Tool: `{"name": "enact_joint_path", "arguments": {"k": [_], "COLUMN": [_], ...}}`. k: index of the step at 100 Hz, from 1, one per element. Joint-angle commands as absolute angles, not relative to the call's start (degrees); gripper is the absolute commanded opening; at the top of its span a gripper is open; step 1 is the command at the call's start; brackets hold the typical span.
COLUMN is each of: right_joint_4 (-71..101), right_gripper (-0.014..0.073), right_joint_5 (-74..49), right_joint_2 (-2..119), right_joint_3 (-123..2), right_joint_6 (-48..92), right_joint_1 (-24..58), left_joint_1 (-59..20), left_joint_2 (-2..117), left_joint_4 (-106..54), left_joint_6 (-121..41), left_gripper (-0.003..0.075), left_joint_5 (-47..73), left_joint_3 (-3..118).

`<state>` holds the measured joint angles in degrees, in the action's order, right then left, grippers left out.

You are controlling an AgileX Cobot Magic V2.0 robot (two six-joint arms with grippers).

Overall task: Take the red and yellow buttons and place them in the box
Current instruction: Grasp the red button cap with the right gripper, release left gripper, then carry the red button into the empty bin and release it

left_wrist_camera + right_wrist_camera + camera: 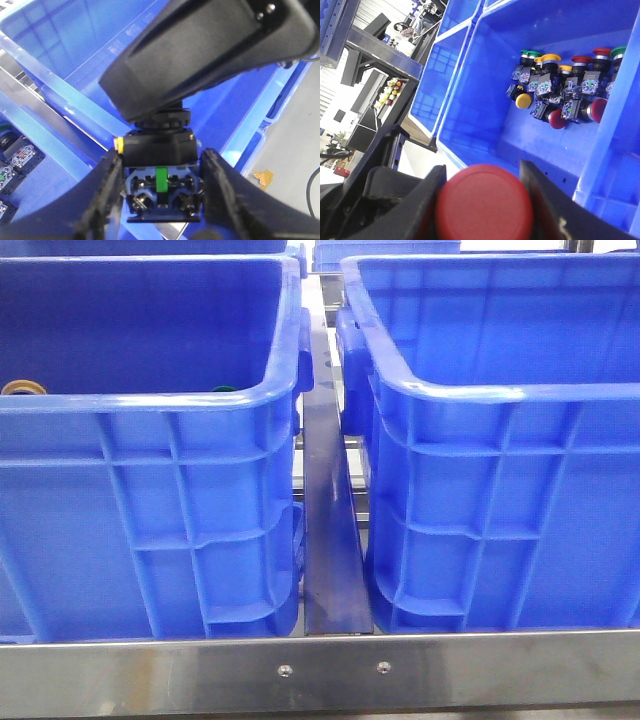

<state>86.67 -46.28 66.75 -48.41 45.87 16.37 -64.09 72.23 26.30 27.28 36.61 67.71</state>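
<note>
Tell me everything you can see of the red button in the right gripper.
The red button shows only its cap in the right wrist view: a round, smooth, matte dark-red dome that looks like plastic, facing the camera. Its body below is hidden. It sits between the two black fingers of the right gripper, which press on both sides. It is held above a blue crate holding more buttons.

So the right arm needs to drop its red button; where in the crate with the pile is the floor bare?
In the right wrist view, the deep blue plastic crate has bare floor between its walls and the cluster of red, yellow and green push buttons. That cluster crowds the far side. The right gripper grips the red domed button.
</note>
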Motion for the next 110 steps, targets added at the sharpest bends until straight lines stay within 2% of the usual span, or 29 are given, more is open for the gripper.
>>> {"name": "enact_joint_path", "arguments": {"k": [1,10,12,17,21,26,54,71,92,110], "right_joint_4": [90.42,90.42,90.42,90.42,90.42,90.42,90.36,90.24,89.8,88.73], "right_gripper": [0.0208,0.0208,0.0208,0.0208,0.0208,0.0208,0.0208,0.0208,0.0208,0.0208], "right_joint_5": [-47.15,-47.08,-47.08,-47.08,-46.87,-46.59,-41.39,-39.3,-38.79,-38.79], "right_joint_2": [65.78,65.78,65.78,65.78,65.78,65.78,65.59,65.59,65.59,65.59], "right_joint_3": [-50.56,-50.56,-50.56,-50.56,-50.56,-50.56,-50.56,-50.56,-50.56,-50.56], "right_joint_6": [46.6,46.99,47.07,47.07,47.06,47.21,48.51,49.62,50.01,50.01], "right_joint_1": [16.46,16.46,16.46,16.46,16.46,16.46,15.98,15.15,12.62,10.43], "left_joint_1": [-64.45,-64.45,-64.45,-64.45,-64.45,-64.45,-64.26,-61.55,-54.19,-44.49], "left_joint_2": [70.95,70.95,70.95,70.95,70.95,70.95,70.6,68.95,64.44,58.8], "left_joint_4": [27.48,27.48,27.48,27.48,27.48,27.48,27.48,27.48,27.47,27.47], "left_joint_6": [27.47,27.47,27.6,27.69,27.69,27.69,28.21,30.27,30.78,32.46], "left_gripper": [0.0157,0.0351,0.0423,0.0533,0.0599,0.0638,0.064,0.064,0.064,0.064], "left_joint_5": [34.07,34.94,35.19,35.54,35.7,35.99,38.77,39.2,39.28,39.28], "left_joint_3": [69.56,69.56,69.56,69.56,69.56,69.56,69.67,69.67,68.41,64.05]}}
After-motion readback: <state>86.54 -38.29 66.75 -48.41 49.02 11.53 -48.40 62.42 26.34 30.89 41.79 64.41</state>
